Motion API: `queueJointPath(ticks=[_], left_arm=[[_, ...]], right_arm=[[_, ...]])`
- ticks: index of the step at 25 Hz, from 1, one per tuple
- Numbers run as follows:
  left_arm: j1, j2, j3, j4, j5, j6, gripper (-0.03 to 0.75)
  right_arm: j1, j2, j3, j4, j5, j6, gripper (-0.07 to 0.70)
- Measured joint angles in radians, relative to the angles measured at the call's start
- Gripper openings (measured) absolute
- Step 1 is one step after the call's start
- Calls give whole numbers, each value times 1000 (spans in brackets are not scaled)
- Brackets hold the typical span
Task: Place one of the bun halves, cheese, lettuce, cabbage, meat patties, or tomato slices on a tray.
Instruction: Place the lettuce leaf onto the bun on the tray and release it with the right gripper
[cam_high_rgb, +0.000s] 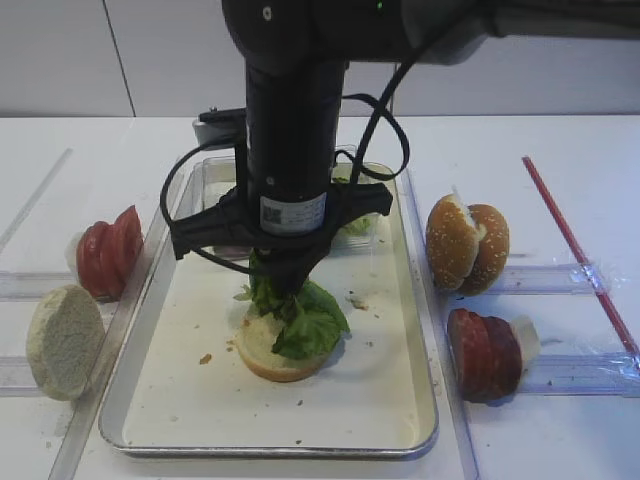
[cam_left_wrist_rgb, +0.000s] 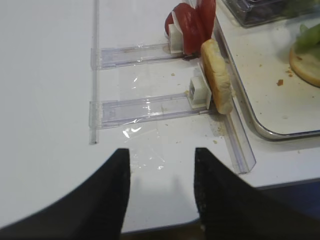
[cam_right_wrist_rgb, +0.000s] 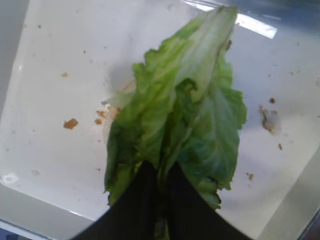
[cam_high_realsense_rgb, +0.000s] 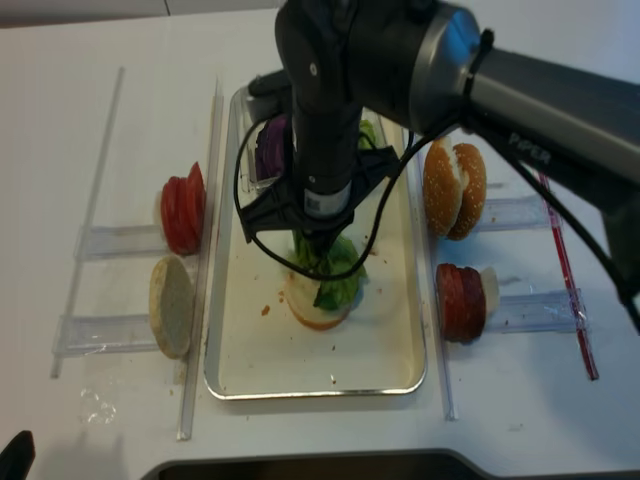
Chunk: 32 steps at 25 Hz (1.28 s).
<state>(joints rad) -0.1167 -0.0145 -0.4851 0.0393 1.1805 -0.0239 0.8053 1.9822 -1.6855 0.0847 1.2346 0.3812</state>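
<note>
The right gripper is pinched tight on the leafy part of the lettuce, its 2 dark fingers closed around green leaf while the leaves hang down from them. In the overhead view the lettuce drapes onto 1 bun half that lies cut side up near the middle of the tray; the leaf tips appear to touch the bread, though contact is hard to confirm. The lettuce looks light, limp and easily torn, so it should flop and spread once let go instead of holding shape; the firmer ribbed base is the sensible place to hold, though it is held by the leafy part now, since the thin crinkled edges would bruise or slip. The left gripper hovers open over bare table, holding nothing, near a bun half standing on edge beside the tomato slices.
</note>
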Motion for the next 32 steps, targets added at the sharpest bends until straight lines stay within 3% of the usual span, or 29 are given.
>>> queueJointPath(ticks=[16,19,25,27,32], left_arm=[[0,0,0,0,0,0,293],[0,0,0,0,0,0,293],[0,0,0,0,0,0,293],[0,0,0,0,0,0,293],[0,0,0,0,0,0,293]], right_arm=[[0,83,0,74,-9,-20,77],[0,84,0,78,-9,-20,176],[0,84,0,88,-10,-20,505],[0,84,-8,94,-10,-22,553],[0,55,-18,96,-11,-22,576]])
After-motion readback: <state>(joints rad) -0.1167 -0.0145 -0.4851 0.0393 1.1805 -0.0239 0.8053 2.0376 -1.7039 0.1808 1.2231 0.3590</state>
